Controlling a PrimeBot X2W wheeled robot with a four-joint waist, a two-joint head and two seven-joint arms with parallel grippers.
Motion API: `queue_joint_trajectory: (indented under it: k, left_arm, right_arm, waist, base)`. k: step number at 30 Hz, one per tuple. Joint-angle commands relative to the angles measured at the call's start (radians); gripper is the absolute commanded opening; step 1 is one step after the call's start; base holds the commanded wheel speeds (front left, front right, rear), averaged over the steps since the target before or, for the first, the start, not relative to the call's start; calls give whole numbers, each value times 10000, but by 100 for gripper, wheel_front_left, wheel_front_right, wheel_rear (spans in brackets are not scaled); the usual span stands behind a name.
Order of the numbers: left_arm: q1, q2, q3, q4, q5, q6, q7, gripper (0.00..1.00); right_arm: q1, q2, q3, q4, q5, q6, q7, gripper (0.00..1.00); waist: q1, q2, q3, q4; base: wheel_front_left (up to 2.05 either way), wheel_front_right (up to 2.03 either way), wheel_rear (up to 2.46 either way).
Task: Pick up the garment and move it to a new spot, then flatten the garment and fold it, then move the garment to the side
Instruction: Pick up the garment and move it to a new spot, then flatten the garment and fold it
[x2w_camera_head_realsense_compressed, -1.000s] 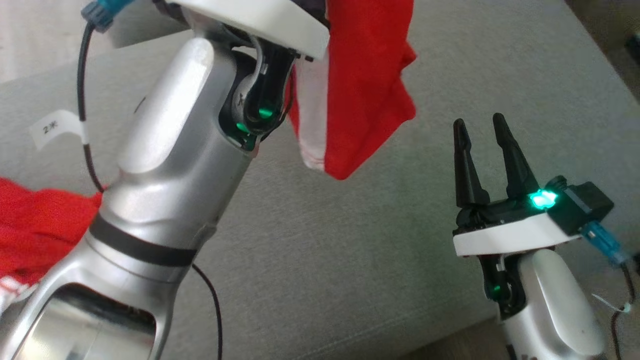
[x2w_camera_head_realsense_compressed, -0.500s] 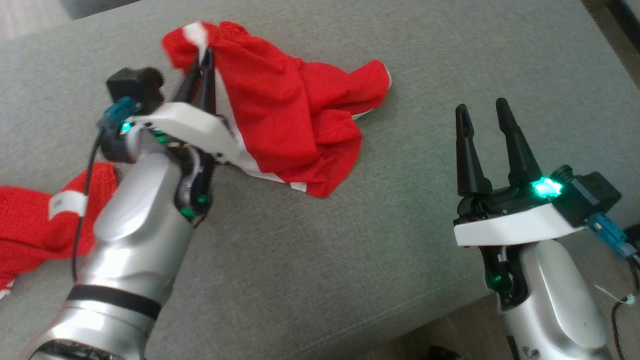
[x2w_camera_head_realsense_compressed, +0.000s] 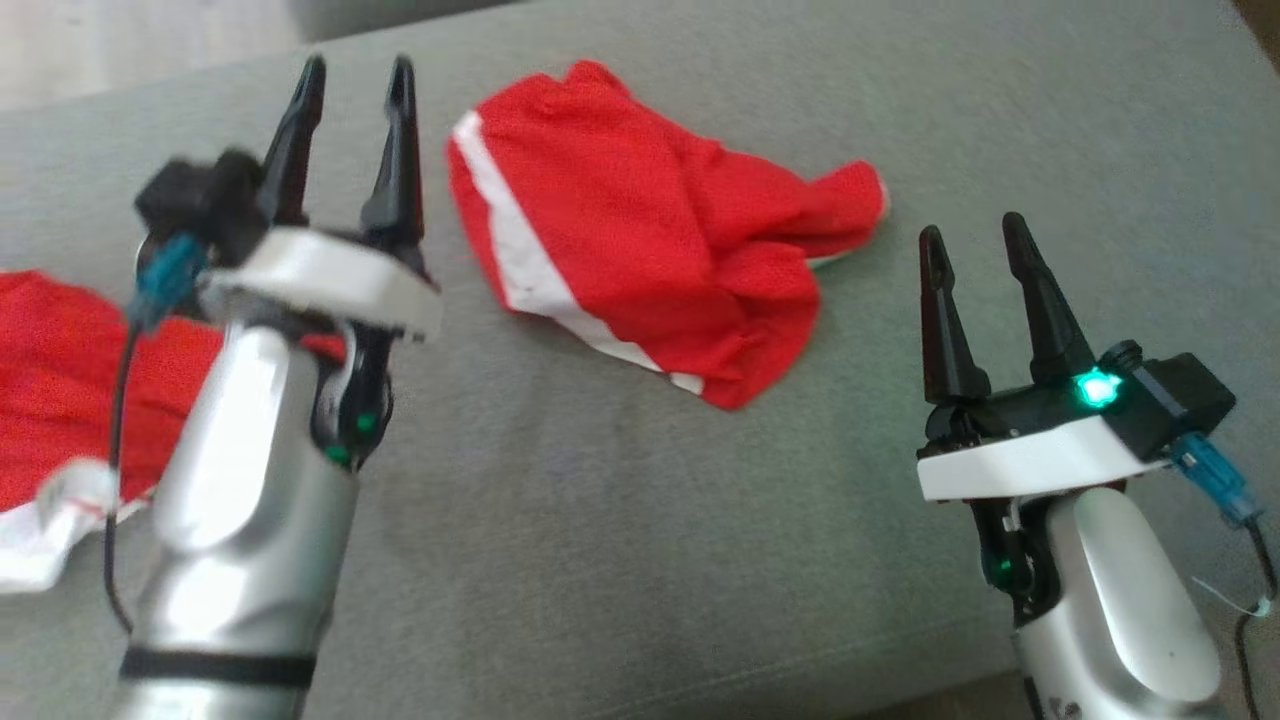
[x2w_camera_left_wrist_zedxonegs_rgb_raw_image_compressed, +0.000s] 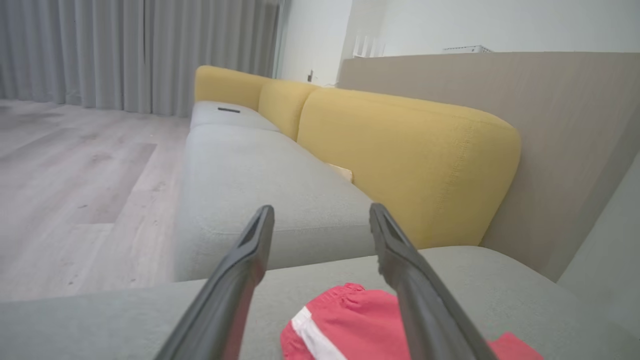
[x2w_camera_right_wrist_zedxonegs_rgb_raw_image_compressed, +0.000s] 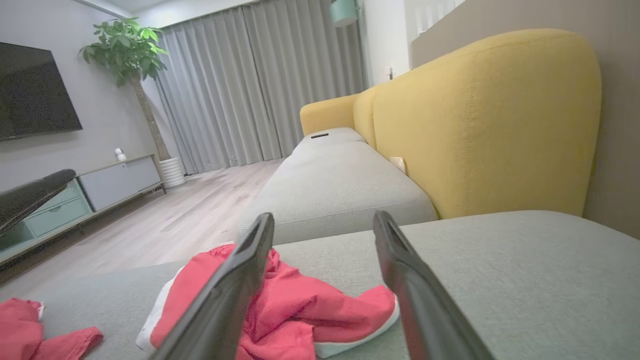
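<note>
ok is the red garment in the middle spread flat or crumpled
Crumpled: the red garment lies bunched on the grey cushion, folds piled over each other, its white stripe bent.

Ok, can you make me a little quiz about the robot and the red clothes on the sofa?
1. True or false: the left gripper is holding the red garment with the white stripe.
2. What does that garment lie on? A) wooden floor B) grey sofa cushion C) TV stand
3. How many red garments lie on the cushion in the head view?
Key: 1 false, its fingers are apart and empty; 2 B; 3 two, with the second garment at the left edge.
</note>
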Motion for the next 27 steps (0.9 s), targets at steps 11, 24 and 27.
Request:
queue_joint_trajectory:
  k: [11,24,27]
  left_arm:
    - [3383,77,1498,-3318,1586,-673,-51,100]
    - [4851,-399,1800,-4004,1520,-652,-51,100]
    - [4768,-403,1559,-4047,1403,-586,-51,100]
  right_arm:
    - [662,-24,-400,-280,-376,-9,-92,100]
    - [1424,-24,-557,-30,-501,-9,-92,100]
    - [1409,-24,-293,310,-668,-9,-92,100]
  waist:
    - [0,0,-926,1556]
    - [0,0,-1049,2158]
    - [0,0,-926,2316]
  base:
    - [0,0,0]
    - [0,0,0]
    - [0,0,0]
